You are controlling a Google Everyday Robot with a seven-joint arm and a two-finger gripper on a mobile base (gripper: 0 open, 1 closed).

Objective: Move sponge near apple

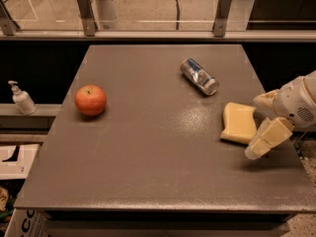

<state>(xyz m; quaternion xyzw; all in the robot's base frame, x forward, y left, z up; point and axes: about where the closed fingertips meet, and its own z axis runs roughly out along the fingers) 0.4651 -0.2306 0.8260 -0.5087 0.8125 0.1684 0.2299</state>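
The pale yellow sponge lies flat on the right side of the grey table. The red-orange apple sits at the table's left side, far from the sponge. My gripper comes in from the right edge and is open. One pale finger is just behind the sponge's right end and the other finger is just in front of it. The sponge's right edge lies between them.
A silver-blue drink can lies on its side behind the sponge. A white pump bottle stands on a ledge left of the table. A railing with posts runs along the back.
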